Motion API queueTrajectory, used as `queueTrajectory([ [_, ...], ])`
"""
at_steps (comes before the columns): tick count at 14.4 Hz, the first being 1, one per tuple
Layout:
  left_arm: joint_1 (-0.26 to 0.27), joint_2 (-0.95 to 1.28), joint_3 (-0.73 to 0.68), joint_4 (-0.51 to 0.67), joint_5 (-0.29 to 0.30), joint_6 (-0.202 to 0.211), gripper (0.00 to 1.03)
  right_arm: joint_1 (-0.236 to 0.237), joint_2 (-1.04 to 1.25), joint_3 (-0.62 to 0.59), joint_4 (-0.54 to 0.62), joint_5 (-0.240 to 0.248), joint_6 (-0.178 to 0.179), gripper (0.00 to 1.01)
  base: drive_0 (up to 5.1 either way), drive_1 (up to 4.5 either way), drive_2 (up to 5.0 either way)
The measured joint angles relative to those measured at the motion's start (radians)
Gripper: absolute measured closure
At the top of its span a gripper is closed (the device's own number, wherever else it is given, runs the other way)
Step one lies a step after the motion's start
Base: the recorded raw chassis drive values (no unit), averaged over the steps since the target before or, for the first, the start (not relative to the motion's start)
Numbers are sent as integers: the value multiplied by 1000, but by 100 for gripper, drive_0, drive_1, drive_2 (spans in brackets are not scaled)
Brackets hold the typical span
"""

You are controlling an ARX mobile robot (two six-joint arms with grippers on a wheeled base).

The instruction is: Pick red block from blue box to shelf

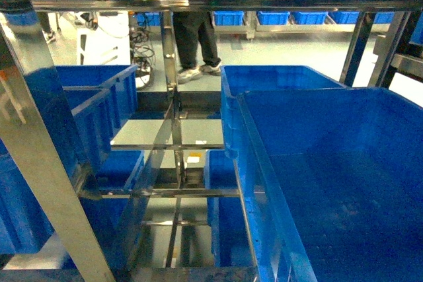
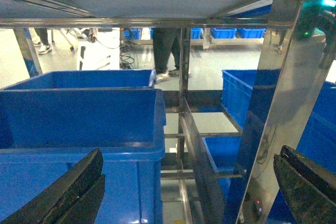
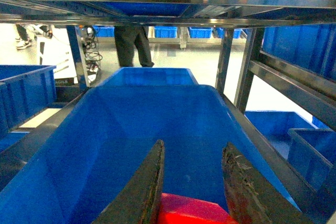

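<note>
In the right wrist view, the right gripper point(image 3: 191, 187) is held level over a smooth-walled blue box point(image 3: 105, 129), its two dark fingers point(image 3: 142, 192) set a modest gap apart. The red block point(image 3: 191, 211) shows at 6 o'clock in that view, glossy red between the lower parts of the fingers. The bottom edge cuts it off, but the fingers seem to press on it.

The left gripper point(image 2: 189, 187) is spread wide, one finger at 7 o'clock and the other at 4 o'clock of its view, with nothing between them. It looks over the rim of a dark blue crate point(image 2: 79, 124) toward the shelf point(image 2: 286, 77), whose shiny steel post stands just beside the right-hand finger.

In the head view neither gripper shows. A large blue tub point(image 1: 330, 176) fills the right side, and the shelf's posts and rails frame blue crates on the left. A person's legs point(image 1: 195, 37) stand on the floor beyond, at 12 o'clock.
</note>
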Motion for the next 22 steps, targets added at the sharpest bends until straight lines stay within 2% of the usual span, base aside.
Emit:
queueTrajectory([
  [22, 0, 0, 0, 0, 0, 0, 5, 0, 0, 0, 0, 0, 0, 74, 0, 0, 0],
])
